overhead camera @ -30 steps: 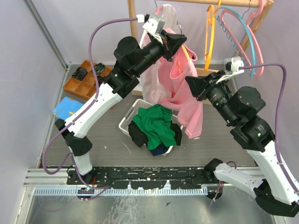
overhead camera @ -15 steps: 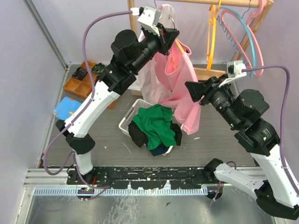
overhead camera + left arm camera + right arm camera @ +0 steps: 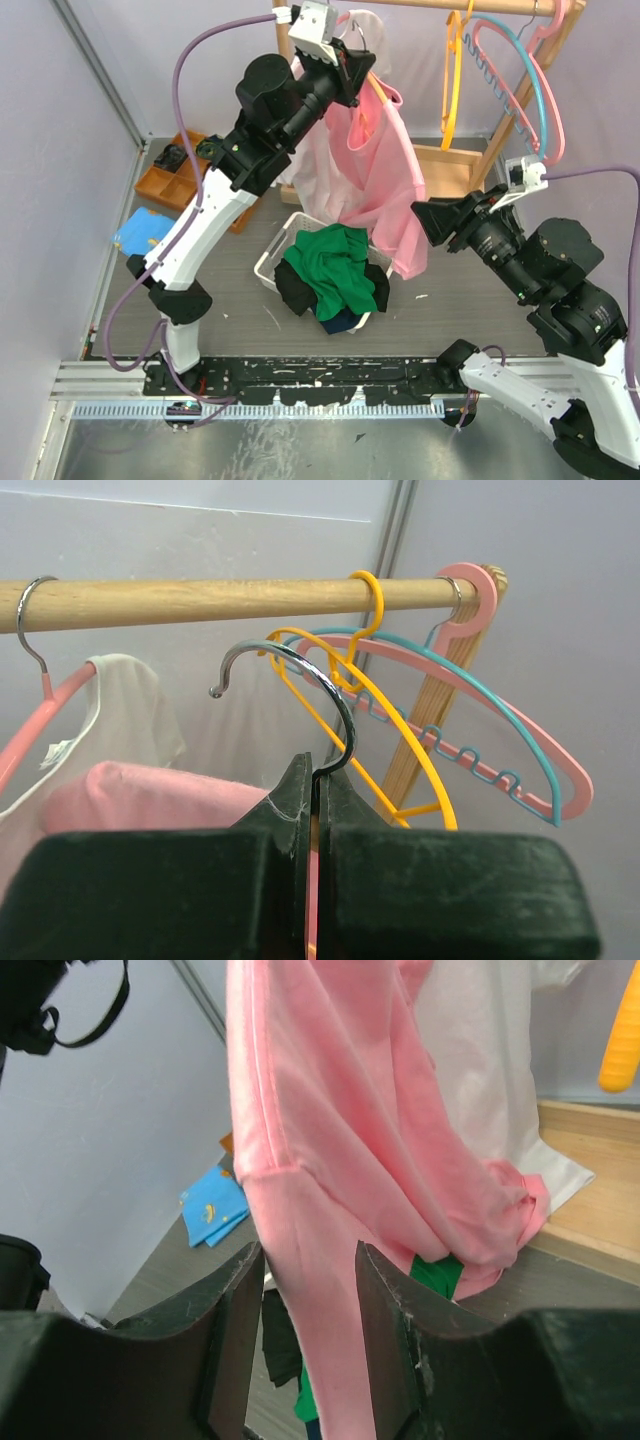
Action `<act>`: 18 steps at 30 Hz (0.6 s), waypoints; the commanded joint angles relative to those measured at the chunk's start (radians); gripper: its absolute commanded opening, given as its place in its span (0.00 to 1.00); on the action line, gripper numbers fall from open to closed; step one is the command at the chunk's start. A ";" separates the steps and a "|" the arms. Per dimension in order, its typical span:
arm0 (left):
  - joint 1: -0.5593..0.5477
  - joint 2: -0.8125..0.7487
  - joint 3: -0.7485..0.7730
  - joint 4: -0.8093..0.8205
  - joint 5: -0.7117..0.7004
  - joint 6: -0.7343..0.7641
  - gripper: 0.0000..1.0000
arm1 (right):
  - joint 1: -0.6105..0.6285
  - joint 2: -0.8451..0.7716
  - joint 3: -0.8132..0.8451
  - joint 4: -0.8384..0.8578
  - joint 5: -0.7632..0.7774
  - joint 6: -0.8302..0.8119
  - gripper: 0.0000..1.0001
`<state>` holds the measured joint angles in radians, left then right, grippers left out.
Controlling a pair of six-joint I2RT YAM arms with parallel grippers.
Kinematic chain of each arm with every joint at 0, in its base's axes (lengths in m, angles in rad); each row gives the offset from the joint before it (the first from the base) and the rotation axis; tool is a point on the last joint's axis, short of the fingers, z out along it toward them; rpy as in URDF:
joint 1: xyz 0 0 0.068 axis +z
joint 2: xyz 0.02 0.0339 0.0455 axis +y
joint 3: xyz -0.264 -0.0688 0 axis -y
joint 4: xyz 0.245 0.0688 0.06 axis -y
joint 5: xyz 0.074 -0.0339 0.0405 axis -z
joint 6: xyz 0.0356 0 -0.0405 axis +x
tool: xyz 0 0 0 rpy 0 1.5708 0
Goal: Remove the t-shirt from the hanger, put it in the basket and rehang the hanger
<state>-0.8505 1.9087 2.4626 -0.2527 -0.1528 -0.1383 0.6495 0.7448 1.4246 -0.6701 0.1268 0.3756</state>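
Note:
A pink t-shirt (image 3: 385,185) hangs from a hanger whose metal hook (image 3: 300,695) sticks up between my left fingers. My left gripper (image 3: 358,68) is shut on that hanger's neck (image 3: 317,780), just below the wooden rail (image 3: 200,600), with the hook off the rail. My right gripper (image 3: 432,222) is open at the shirt's lower right edge. In the right wrist view the pink shirt (image 3: 330,1130) hangs between the open fingers (image 3: 385,1310); I cannot tell whether they touch it.
A white garment (image 3: 318,180) hangs behind the pink shirt. Yellow (image 3: 452,70), pink (image 3: 545,90) and teal hangers hang on the rail. A white basket (image 3: 272,262) of green and dark clothes stands below. An orange tray (image 3: 175,170) and blue cloth (image 3: 140,230) lie left.
My left gripper has lifted the hanger and shirt up toward the rail. My right gripper has pulled back to the right and down, away from the shirt's middle.

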 commanded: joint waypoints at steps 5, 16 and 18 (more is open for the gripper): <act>0.009 0.011 0.077 0.022 -0.021 -0.022 0.00 | -0.003 -0.029 -0.044 -0.063 -0.019 0.032 0.44; 0.010 -0.001 0.087 0.014 -0.064 -0.027 0.00 | -0.002 -0.084 -0.121 -0.118 0.010 0.110 0.04; 0.011 -0.002 0.094 0.010 -0.070 -0.039 0.00 | -0.002 -0.093 -0.136 -0.144 0.043 0.149 0.01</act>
<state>-0.8467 1.9293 2.4958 -0.2871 -0.1894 -0.1528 0.6495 0.6704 1.3079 -0.7868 0.1215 0.4526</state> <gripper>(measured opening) 0.022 0.040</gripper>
